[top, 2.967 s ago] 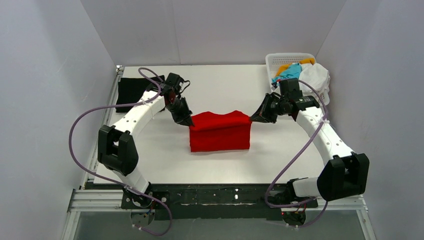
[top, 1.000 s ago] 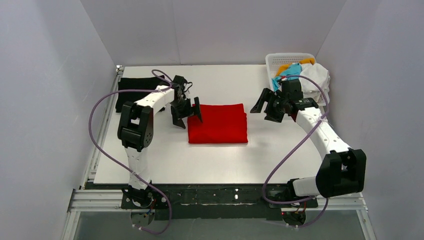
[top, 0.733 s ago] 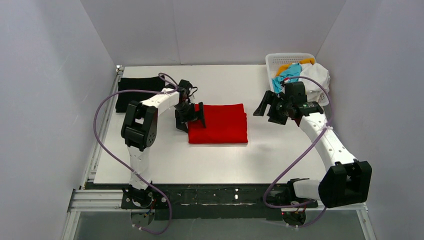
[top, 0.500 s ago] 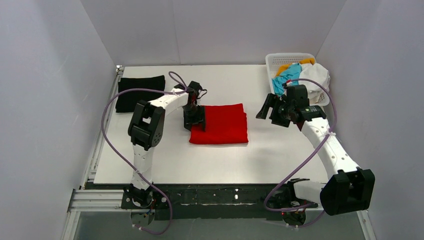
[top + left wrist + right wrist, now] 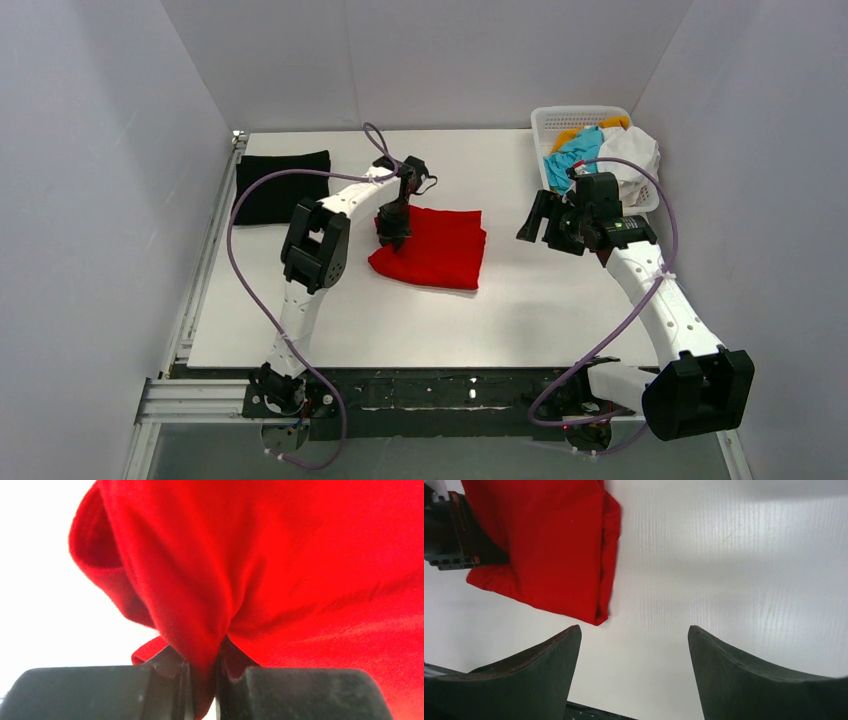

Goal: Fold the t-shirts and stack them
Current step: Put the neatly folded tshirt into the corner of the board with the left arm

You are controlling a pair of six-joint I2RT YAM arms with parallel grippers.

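One black shirt (image 5: 281, 186) done at ten o'clock; your left claw (image 5: 200, 680) pinching the folded red shirt (image 5: 440, 250), right claw (image 5: 632, 630) wide, basket (image 5: 560, 117) unemptied.

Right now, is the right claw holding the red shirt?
No, the right gripper stands open over the table, apart from the red t-shirt.

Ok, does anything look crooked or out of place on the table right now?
The folded red shirt sits skewed rather than square, and its left edge is bunched up where the left end effector pinches it.
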